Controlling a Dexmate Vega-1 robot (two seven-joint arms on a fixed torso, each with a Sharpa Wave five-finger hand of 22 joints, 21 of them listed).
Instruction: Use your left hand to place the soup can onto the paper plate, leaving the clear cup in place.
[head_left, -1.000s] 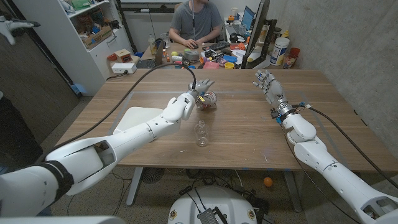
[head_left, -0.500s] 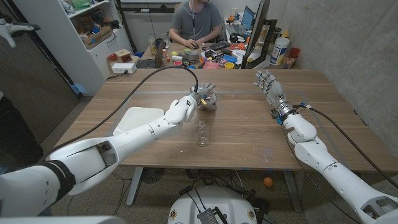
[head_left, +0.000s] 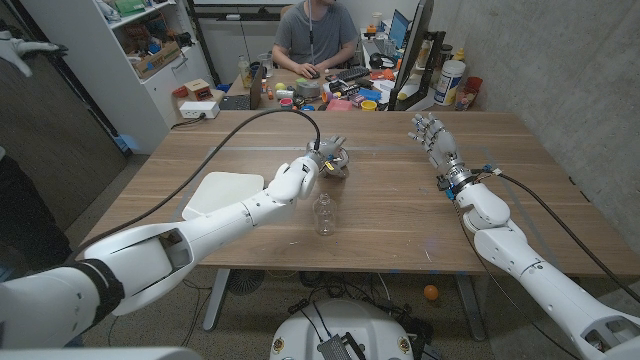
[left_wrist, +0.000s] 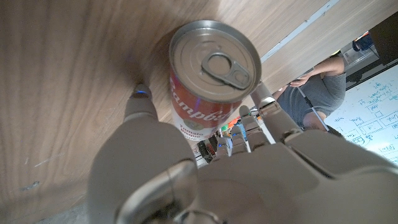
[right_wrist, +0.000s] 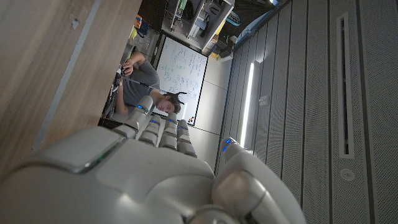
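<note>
The soup can (left_wrist: 214, 71) stands upright on the wooden table (head_left: 400, 200), its long axis vertical and its pull-tab lid facing up toward the left wrist camera. In the head view the can (head_left: 338, 163) sits near the table's middle, a little toward the far edge. The left hand (head_left: 318, 160) is open around it: the left wrist view shows a thumb clear of one side of the red-and-white label and fingers (left_wrist: 264, 106) against the other side, so the left hand (left_wrist: 205, 168) does not yet grip the can.

The clear cup (head_left: 323, 216) stands upright on the table, nearer the robot than the can and apart from it, just beside the left forearm. The paper plate (head_left: 222, 192) lies well to the left of the can, partly hidden under the left arm; the arm crosses over its near edge.

The right hand (head_left: 430, 134) is held up well to the right of the can, near the table's far right part, fingers extended and apart, holding nothing.

Behind the table's far edge a person (head_left: 313, 40) sits at a cluttered desk.
</note>
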